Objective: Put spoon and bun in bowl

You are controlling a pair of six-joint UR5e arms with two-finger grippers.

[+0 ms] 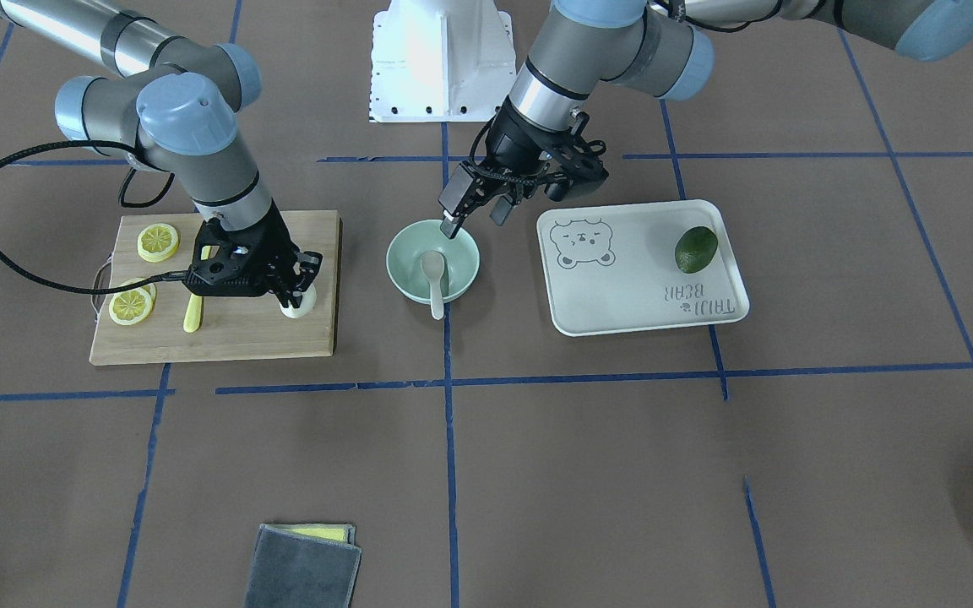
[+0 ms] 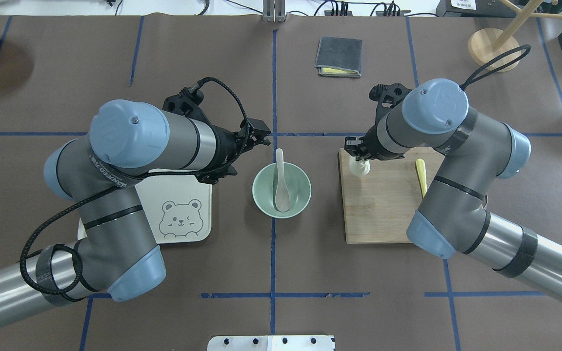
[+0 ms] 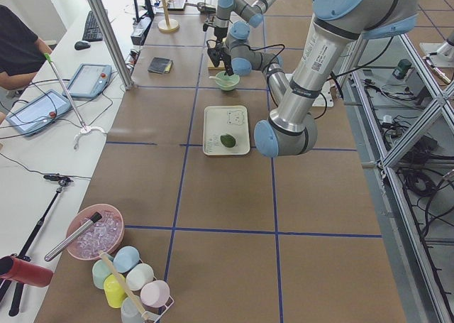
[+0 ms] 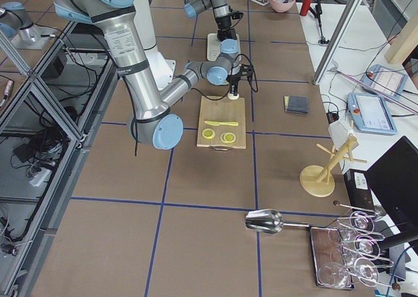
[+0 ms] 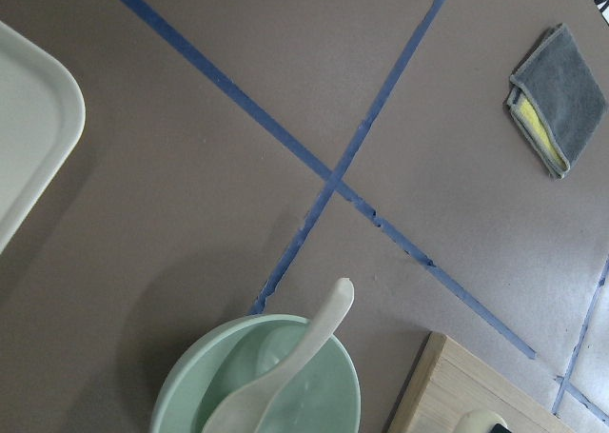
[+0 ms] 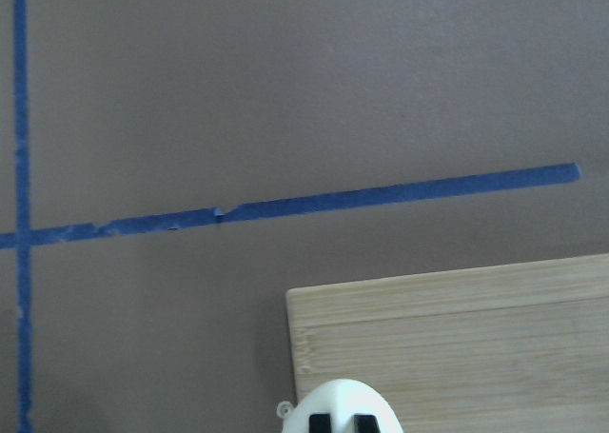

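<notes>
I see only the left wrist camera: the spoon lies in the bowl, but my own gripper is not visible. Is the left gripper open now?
Observer: Yes. The left gripper is open and empty, above the bowl's rim on the robot's side.
Operator: Where is the right gripper?
Observer: The right gripper is down over the bun on the wooden board; I cannot tell if it is clamped.
Operator: I see only a corner of the tray. Is something on it?
Observer: An avocado lies on the tray.

The spoon (image 2: 281, 183) lies in the bowl (image 2: 261, 197). The right gripper (image 2: 359, 157) is down on the bun (image 2: 361, 169), atop the wooden board (image 2: 383, 214).
</notes>
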